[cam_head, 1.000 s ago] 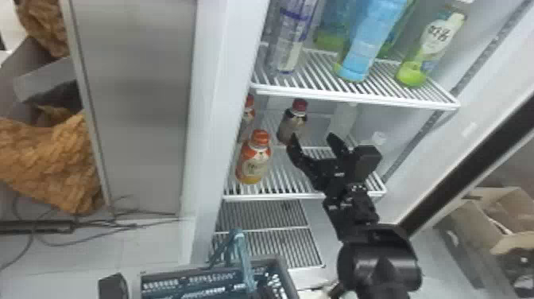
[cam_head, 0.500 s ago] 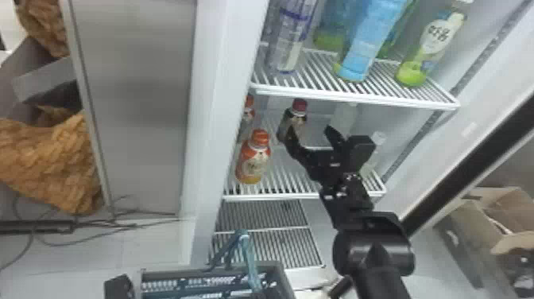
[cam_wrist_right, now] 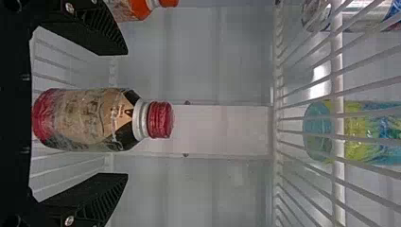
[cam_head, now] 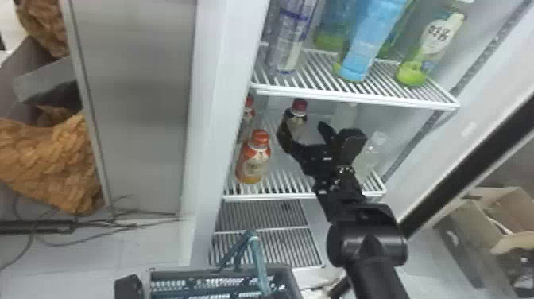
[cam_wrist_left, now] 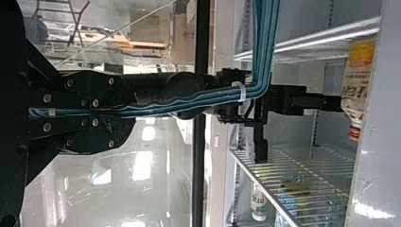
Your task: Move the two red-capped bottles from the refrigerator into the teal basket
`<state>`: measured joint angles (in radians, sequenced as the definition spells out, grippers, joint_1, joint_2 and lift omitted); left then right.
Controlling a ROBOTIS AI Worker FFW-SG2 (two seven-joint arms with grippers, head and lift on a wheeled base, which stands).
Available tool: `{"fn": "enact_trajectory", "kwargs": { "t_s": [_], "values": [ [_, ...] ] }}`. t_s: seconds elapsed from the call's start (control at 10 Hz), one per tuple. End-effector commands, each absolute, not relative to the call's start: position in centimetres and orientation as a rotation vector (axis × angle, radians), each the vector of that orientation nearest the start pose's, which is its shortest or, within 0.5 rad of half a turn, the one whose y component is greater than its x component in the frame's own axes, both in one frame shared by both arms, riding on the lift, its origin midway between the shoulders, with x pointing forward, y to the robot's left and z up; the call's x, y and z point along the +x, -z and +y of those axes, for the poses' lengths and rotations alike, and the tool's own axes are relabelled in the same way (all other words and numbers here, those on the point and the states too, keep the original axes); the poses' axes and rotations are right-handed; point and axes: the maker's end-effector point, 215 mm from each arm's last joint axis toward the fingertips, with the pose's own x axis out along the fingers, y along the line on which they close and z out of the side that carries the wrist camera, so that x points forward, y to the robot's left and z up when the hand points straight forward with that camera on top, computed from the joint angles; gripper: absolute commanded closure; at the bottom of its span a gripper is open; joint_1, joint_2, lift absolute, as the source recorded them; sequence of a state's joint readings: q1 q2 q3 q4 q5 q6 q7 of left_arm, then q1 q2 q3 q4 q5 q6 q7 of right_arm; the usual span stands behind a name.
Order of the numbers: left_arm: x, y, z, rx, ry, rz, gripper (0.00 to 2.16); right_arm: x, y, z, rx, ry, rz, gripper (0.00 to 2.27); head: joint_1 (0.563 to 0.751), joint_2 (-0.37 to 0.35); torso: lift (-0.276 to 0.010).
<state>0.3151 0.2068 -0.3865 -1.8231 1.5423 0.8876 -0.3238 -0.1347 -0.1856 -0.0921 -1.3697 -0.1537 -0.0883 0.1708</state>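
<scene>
The right gripper (cam_head: 302,128) reaches into the refrigerator's middle shelf, open, at the dark bottle with a red cap (cam_head: 298,106). From its wrist, the right gripper (cam_wrist_right: 126,114) has that bottle (cam_wrist_right: 90,118) standing between its parted fingers, with space on both sides. Another red-capped bottle (cam_head: 254,163), orange-bodied, stands at the shelf's front left, with a similar one (cam_head: 248,113) behind it. Below the shelf is the teal basket (cam_head: 292,274), its teal handle (cam_head: 254,254) raised. In the left wrist view the left gripper (cam_wrist_left: 94,112) is closed around the teal handle (cam_wrist_left: 189,104).
Tall bottles stand on the upper shelf (cam_head: 357,94), above the right gripper. A clear bottle (cam_head: 371,153) is right of that gripper. The refrigerator's left wall edge (cam_head: 222,99) borders the shelves. An open cardboard box (cam_head: 476,222) lies at the right.
My right gripper has moved left and farther in, so the dark bottle is now at its fingers. The basket and its handle have shifted slightly right. The bottles have stayed put.
</scene>
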Motion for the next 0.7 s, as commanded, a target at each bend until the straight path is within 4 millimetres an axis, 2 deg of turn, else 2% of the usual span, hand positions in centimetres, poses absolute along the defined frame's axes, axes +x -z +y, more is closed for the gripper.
{"fn": "enact_trajectory", "kwargs": {
  "t_s": [0.0,0.2,0.6],
  "values": [
    [23.9,33.6,-12.1,-1.463,1.162,0.954,1.10,63.6,32.6,-32.6,-0.020,-0.045,-0.032,0.09,0.695,-0.350,-0.228],
    [23.2,33.2,-12.6,-1.466,1.185,0.970,1.10,64.2,32.2,-32.2,-0.024,-0.050,-0.035,0.09,0.695,-0.350,-0.228],
    [23.2,33.1,-12.7,-1.469,1.190,0.968,1.10,64.8,32.9,-32.6,-0.024,-0.037,-0.013,0.09,0.695,-0.350,-0.228]
  ]
}}
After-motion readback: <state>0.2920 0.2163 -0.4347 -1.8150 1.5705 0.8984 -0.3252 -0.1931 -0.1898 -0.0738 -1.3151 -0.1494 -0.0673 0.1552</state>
